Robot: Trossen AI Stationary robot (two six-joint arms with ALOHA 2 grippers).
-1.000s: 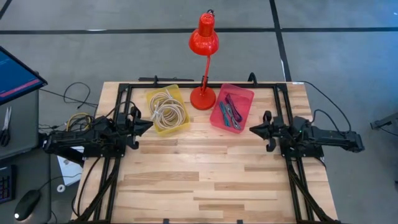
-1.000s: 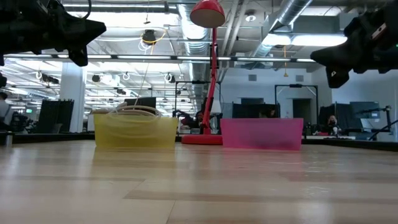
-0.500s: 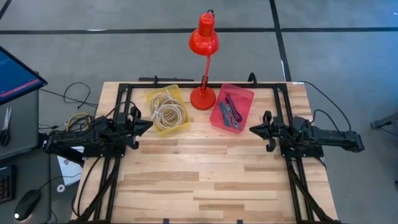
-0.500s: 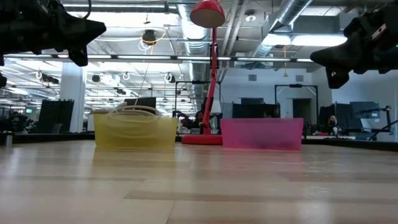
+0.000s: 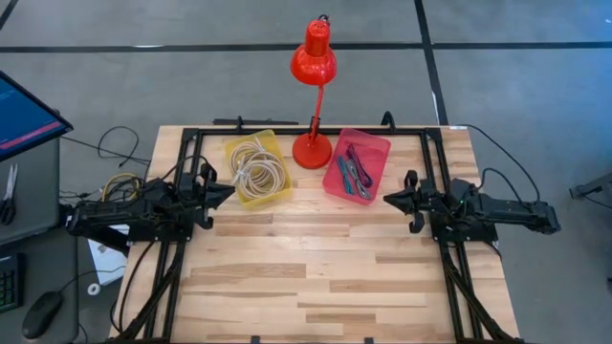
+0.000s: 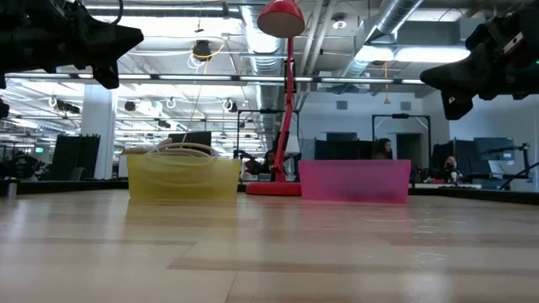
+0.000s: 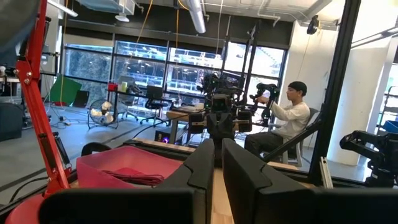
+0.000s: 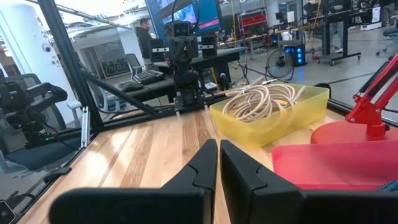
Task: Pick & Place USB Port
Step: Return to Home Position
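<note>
The coiled light brown USB cables (image 5: pixel 256 170) lie inside the yellow bin (image 5: pixel 251 138), which stands just left of the red lamp (image 5: pixel 312 150) base in the high view. The charger cables (image 5: pixel 352 170) lie in the pink bin (image 5: pixel 376 151) just right of that base. The left gripper (image 5: pixel 228 192) hangs over the table (image 5: pixel 316 258) beside the yellow bin's side away from the lamp, and the right gripper (image 5: pixel 389 200) hangs beside the pink bin's side away from it, both with fingers together on nothing, apart from every cable.
</note>
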